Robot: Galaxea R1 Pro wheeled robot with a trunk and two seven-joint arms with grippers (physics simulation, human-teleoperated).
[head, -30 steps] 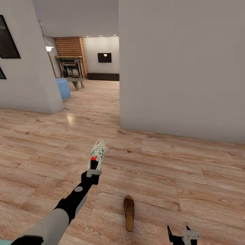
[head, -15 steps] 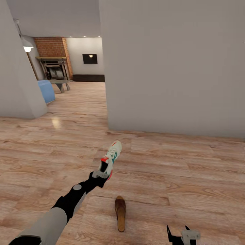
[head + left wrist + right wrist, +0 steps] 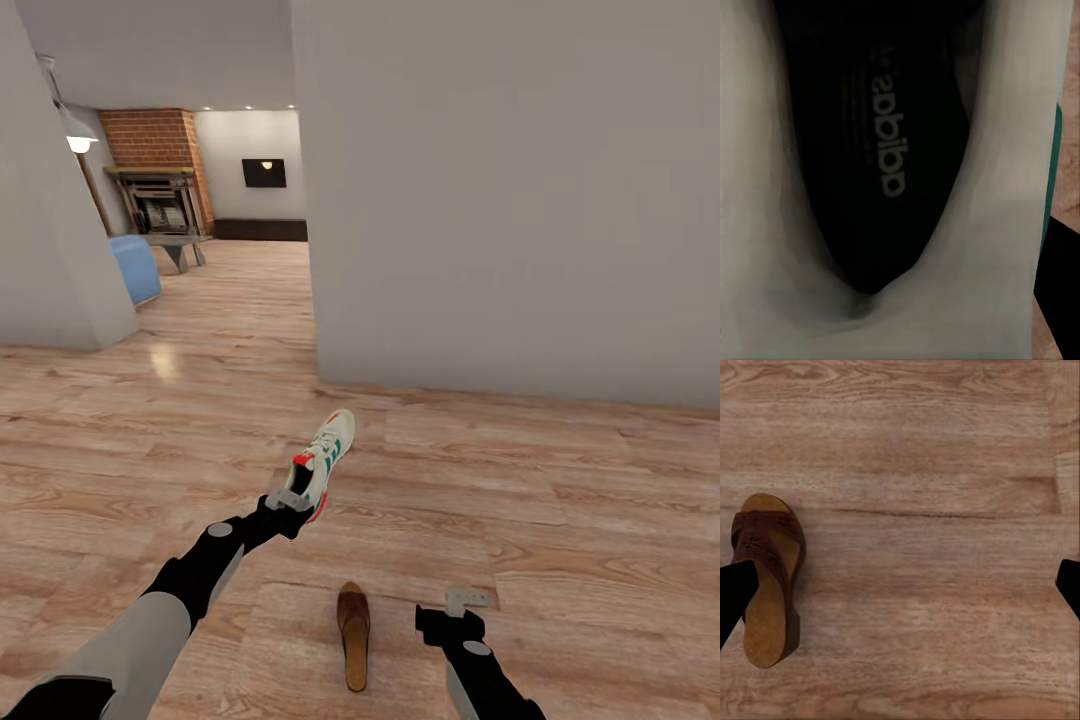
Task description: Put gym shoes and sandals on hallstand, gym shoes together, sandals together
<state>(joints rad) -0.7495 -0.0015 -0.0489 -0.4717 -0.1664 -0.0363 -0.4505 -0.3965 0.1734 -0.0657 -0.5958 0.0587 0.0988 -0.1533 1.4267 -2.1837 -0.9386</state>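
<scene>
A white gym shoe (image 3: pixel 328 455) with green stripes and red-orange accents hangs just above the wood-plank corridor floor (image 3: pixel 560 500), with my left gripper (image 3: pixel 297 492) shut on its heel end. The left wrist view looks straight into this gym shoe (image 3: pixel 1005 247), at its black insole. One brown sandal (image 3: pixel 352 632) lies flat on the floor near the bottom of the head view. My right gripper (image 3: pixel 452 618) hovers just to the right of the sandal (image 3: pixel 765 577), open, its fingers (image 3: pixel 733 592) spread wide over bare floor. The hallstand is out of view.
A large grey wall (image 3: pixel 520 200) stands straight ahead, its corner near the middle. Left of it a passage opens toward a room with a brick fireplace (image 3: pixel 155 160) and a blue seat (image 3: pixel 135 265). Another wall (image 3: pixel 45 260) closes the far left.
The view swung a second ago, then held still. My right arm has come up and left, beside the sandal. The left gripper has drawn the gym shoe slightly left.
</scene>
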